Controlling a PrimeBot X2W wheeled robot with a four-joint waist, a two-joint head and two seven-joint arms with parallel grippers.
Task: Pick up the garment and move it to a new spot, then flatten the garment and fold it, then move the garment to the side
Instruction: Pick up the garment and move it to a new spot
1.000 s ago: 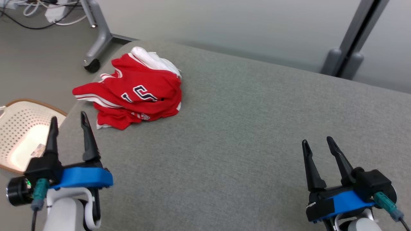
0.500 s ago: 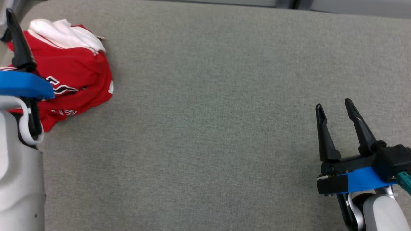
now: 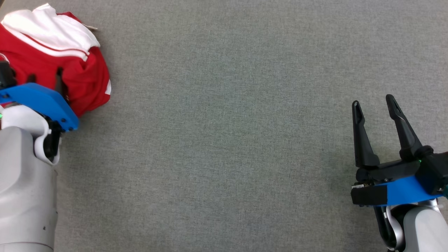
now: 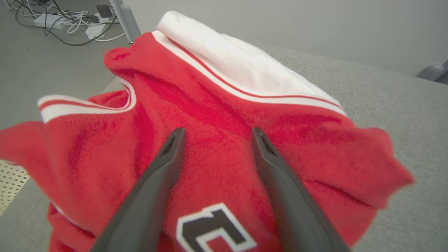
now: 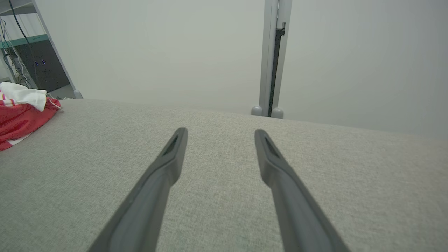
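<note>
The garment is a red and white top. It lies in a bunched-up heap at the far left of the grey tabletop. It is not flat and it is not folded. A dark letter shows on the red cloth in the left wrist view.

The left fingers are spread wide apart and point right at the red heap. Their tips are over the cloth, but no cloth is pinched between them. I cannot tell if they touch it.

The right fingers are wide apart too and hold nothing. They are at the near right, over bare tabletop, well apart from the garment.

So I think the job is only at the very start. The first step, picking up the garment, is about to happen but is not yet done. What is left is almost everything: grab the cloth, lift it, and put it in a new spot. There is lots of free room in the middle. Then spread it flat, fold it, and move it to the side.
</note>
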